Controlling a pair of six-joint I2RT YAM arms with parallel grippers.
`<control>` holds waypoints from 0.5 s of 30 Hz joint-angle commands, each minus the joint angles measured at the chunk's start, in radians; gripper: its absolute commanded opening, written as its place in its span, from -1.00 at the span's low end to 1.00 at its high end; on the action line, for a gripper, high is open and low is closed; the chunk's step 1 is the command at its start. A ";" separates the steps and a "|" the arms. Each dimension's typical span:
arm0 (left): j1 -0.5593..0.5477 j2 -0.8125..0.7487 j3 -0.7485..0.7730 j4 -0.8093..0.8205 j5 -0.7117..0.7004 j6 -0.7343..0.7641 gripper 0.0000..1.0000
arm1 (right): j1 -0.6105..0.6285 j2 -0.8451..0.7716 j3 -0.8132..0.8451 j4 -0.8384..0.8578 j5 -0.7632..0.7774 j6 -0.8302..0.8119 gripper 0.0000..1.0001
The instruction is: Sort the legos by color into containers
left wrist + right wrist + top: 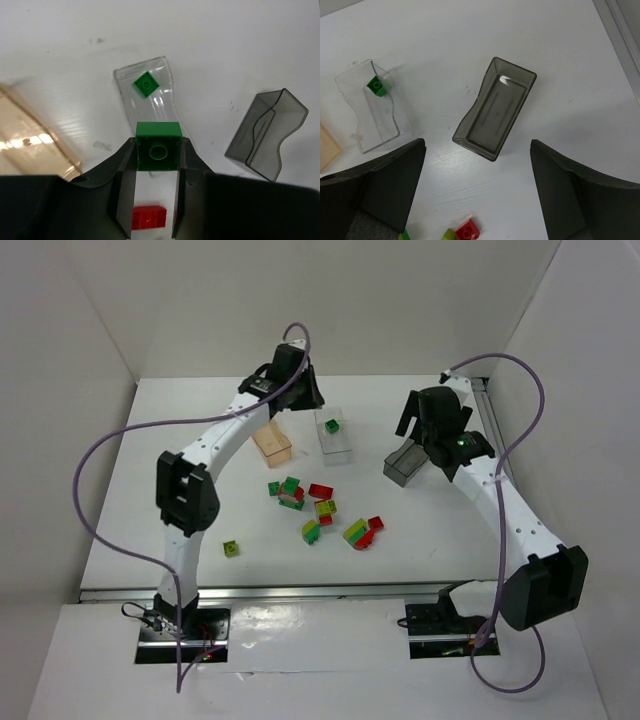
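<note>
The left claw point(157, 152) is clamped on a green lego brick point(159, 134) at centre frame, just below the clear bin point(165, 95), which holds one green brick point(145, 85). It looks light, rigid and slick, best squeezed across its flat side walls. The right claw point(477, 182) gapes wide and empty above the smoky grey bin point(495, 115).

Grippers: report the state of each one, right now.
Left gripper: shut on a green lego.
Right gripper: open, holding nothing.
</note>
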 commanded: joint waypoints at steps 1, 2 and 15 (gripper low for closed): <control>0.000 0.178 0.185 -0.083 0.079 0.041 -0.57 | -0.020 -0.058 -0.006 -0.056 0.028 0.003 0.85; 0.000 0.208 0.217 -0.083 0.096 0.031 -0.57 | -0.020 -0.076 -0.006 -0.056 0.028 0.003 0.85; -0.018 0.280 0.242 -0.030 0.206 -0.012 0.79 | -0.039 -0.078 -0.044 -0.059 -0.087 0.003 0.87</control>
